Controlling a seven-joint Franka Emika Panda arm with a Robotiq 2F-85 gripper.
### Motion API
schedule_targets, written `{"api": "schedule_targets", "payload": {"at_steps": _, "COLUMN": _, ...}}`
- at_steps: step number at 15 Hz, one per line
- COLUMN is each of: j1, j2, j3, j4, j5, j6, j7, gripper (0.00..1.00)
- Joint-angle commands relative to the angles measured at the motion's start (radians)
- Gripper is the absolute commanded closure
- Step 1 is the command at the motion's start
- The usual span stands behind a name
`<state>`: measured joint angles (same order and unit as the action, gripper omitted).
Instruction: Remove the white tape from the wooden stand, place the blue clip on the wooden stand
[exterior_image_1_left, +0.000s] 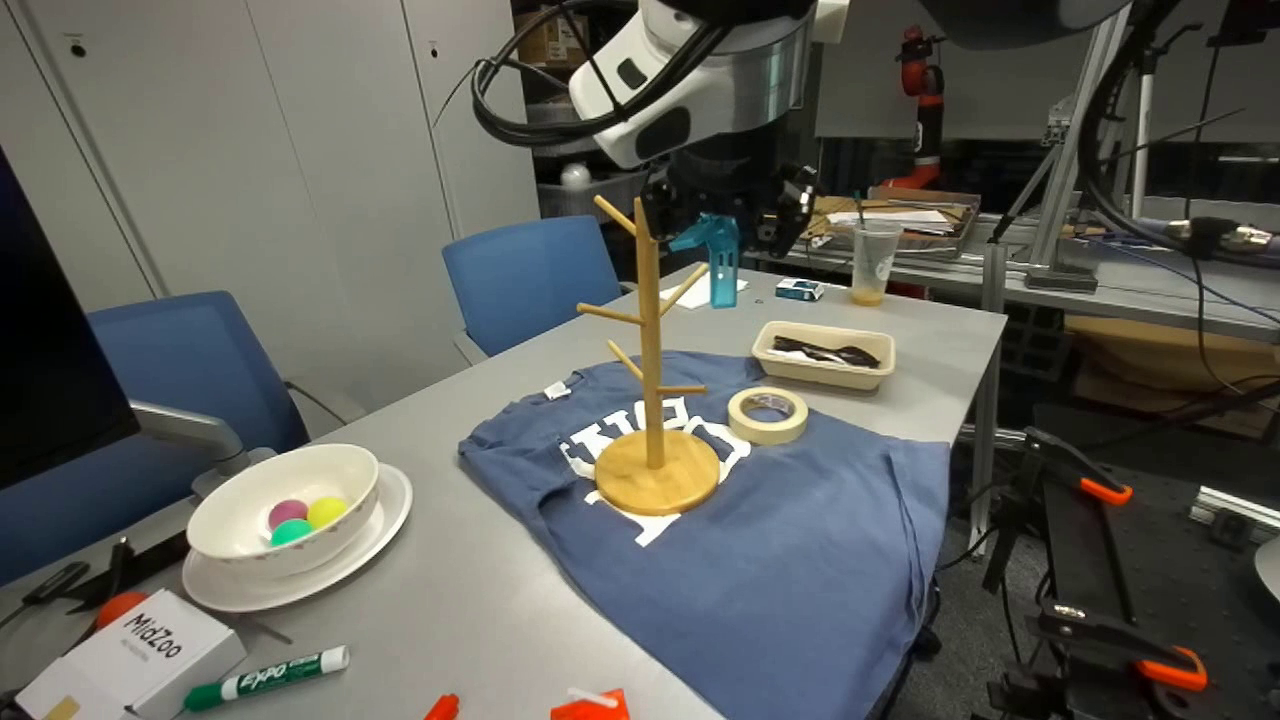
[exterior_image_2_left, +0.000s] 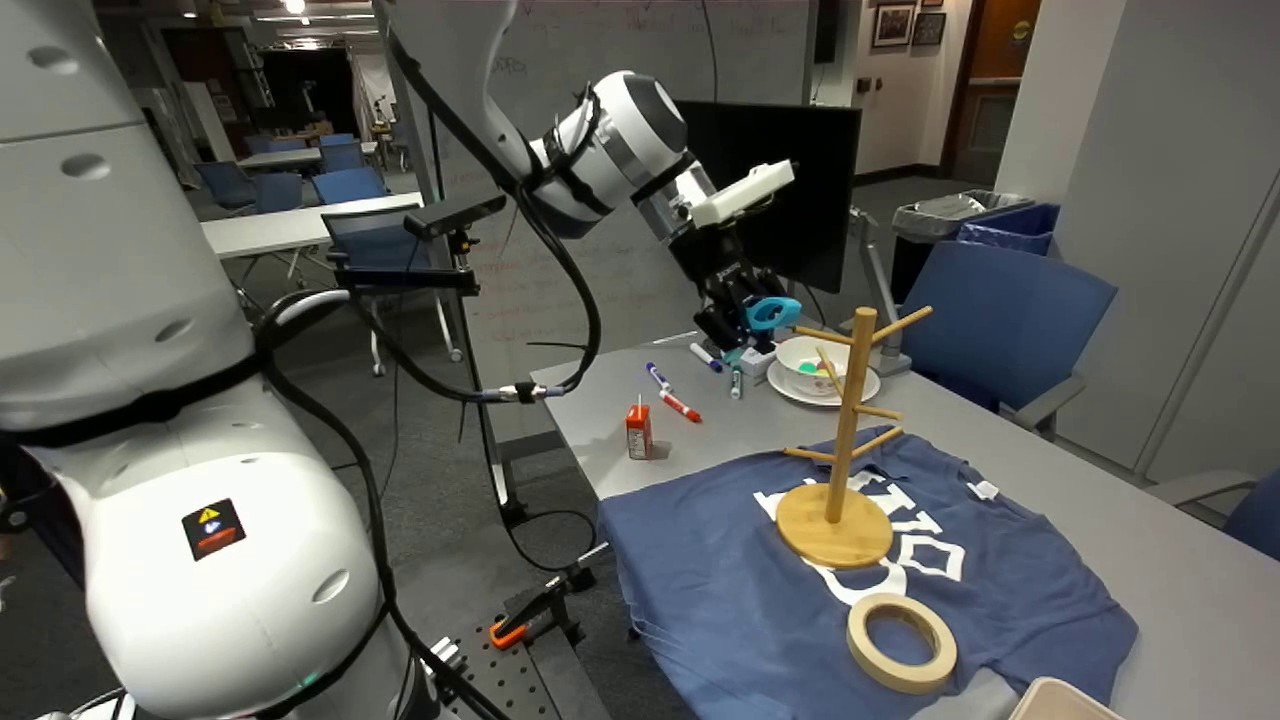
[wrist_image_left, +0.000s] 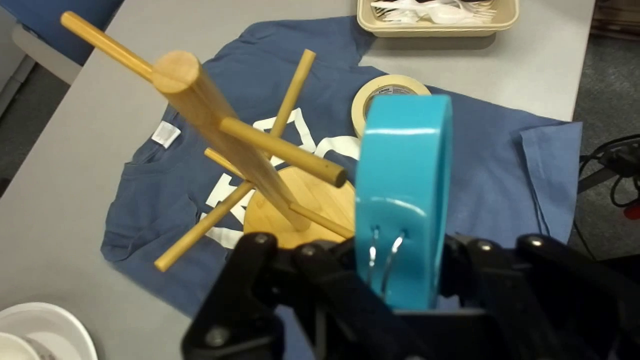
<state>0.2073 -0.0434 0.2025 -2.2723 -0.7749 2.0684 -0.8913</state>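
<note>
"Gripper (wrist_image_left: 400, 261)?"

"Clenched on the teal plastic clip (wrist_image_left: 397, 185), one finger each side, wrist view."

"Clip where?"

"In the air, near the wooden peg stand (exterior_image_2_left: 848, 430); nine o'clock from the pole's top in an exterior view."

"Masking tape roll (exterior_image_1_left: 765, 433)?"

"Off the stand. Flat on the blue T-shirt (exterior_image_1_left: 800, 540), two o'clock of the base in an exterior view, near it."

"Stand?"

"Upright, same shirt, over the white lettering (exterior_image_1_left: 656, 526)."

An office-like robotics lab is indicated by a red robot arm (exterior_image_1_left: 930, 110) in the background, a whiteboard (exterior_image_2_left: 640, 280) marked with faint writing (exterior_image_2_left: 509, 68), a monitor (exterior_image_2_left: 805, 140), and blue chairs (exterior_image_1_left: 535, 268) set beside the table (exterior_image_1_left: 450, 610).
</note>
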Motion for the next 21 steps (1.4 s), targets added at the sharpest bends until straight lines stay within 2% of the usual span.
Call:
{"api": "schedule_targets", "payload": {"at_steps": 1, "j1": 0.005, "j2": 0.054, "j3": 0.004, "j4": 0.045, "j5": 0.044, "j6": -0.036, "j7": -0.048, "gripper": 0.99}}
{"api": "schedule_targets", "payload": {"at_steps": 6, "j1": 0.003, "j2": 0.073, "j3": 0.006, "j4": 0.036, "j5": 0.093, "j6": -0.055, "j7": -0.062, "gripper": 0.99}}
{"api": "schedule_targets", "payload": {"at_steps": 21, "j1": 0.010, "j2": 0.072, "j3": 0.024, "j4": 0.078, "j5": 0.071, "j6": -0.128, "j7": -0.048, "gripper": 0.99}}
